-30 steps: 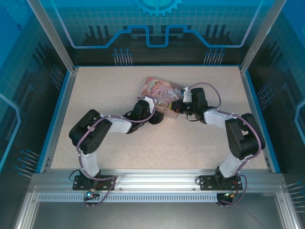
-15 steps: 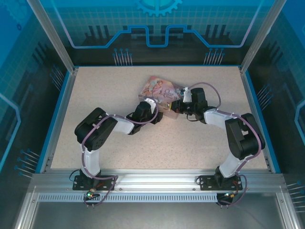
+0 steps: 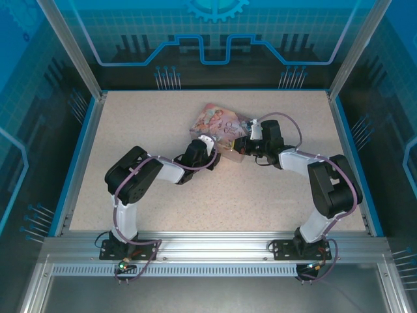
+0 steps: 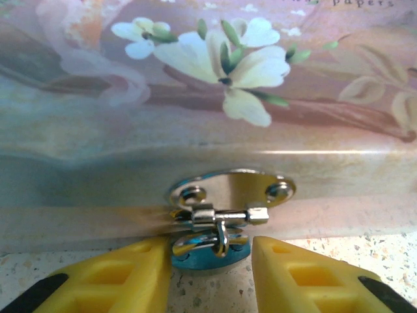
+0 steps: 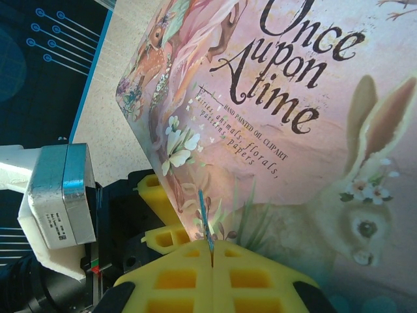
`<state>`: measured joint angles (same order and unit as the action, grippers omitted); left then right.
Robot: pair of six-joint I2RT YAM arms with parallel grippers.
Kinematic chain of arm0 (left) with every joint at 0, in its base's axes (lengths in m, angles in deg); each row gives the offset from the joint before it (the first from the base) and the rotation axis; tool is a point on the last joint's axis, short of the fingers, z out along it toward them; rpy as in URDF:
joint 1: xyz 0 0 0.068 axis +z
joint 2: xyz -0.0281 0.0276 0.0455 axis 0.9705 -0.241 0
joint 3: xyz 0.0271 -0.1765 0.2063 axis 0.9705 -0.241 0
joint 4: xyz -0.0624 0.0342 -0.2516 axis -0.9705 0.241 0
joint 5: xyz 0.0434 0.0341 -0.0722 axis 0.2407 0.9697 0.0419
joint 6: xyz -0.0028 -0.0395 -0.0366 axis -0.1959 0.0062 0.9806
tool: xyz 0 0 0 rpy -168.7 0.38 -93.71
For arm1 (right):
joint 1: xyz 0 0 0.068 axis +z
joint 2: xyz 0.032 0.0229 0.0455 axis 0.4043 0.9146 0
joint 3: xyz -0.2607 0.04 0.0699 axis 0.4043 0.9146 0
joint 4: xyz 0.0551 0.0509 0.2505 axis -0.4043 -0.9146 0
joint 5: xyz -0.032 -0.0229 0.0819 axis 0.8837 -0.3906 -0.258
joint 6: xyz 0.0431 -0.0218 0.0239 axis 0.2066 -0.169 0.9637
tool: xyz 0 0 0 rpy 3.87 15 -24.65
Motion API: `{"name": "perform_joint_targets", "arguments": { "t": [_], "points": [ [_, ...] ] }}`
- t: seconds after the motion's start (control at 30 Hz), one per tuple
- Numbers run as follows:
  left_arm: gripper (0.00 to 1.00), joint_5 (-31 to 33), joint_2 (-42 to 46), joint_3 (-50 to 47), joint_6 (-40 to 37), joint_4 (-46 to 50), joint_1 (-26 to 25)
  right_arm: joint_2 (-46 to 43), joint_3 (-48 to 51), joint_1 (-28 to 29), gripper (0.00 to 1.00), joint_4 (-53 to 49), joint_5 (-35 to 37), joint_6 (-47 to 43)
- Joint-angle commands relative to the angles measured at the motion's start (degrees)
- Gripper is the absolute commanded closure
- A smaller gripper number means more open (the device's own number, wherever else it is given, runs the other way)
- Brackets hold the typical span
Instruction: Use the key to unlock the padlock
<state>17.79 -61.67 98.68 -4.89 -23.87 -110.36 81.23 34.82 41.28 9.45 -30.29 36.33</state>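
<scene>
Left gripper stands slightly open, gripping nothing, its fingers flanking the padlock hanging from the tin hasp. Right gripper pinches the key above the lid. Closing off-centre could twist the padlock, and the thin key may pivot.

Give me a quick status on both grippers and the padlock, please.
Left gripper open, straddling the padlock hanging at the hasp of the tin. Right gripper shut on the key, facing the tin lid. Nothing blocking the grasp.
</scene>
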Motion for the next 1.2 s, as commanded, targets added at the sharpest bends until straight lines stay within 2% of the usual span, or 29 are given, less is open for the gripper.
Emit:
{"name": "perform_joint_targets", "arguments": {
  "t": [0.0,0.33,0.7,1.0,1.17],
  "points": [
    [0.65,-1.04,-0.35,1.20,-1.30,-2.02,-0.36,0.77,1.02,-0.48,1.00,-1.18,-0.25,-0.75],
    [0.69,-2.13,2.99,0.95,2.11,3.13,-0.37,-4.01,2.08,-0.52,1.00,0.07,0.93,-2.08],
    [0.74,-2.41,5.95,2.43,7.12,10.84,-0.39,-13.29,9.41,-0.29,1.00,-0.09,4.15,-6.67],
    [0.78,-4.96,8.42,5.81,12.53,19.29,-0.41,-20.31,19.45,3.82,1.00,3.79,7.54,-12.78],
    [0.81,-6.07,9.94,6.37,15.71,22.66,-0.43,-19.66,23.30,7.13,1.00,7.01,8.81,-15.10]
  ]
}}
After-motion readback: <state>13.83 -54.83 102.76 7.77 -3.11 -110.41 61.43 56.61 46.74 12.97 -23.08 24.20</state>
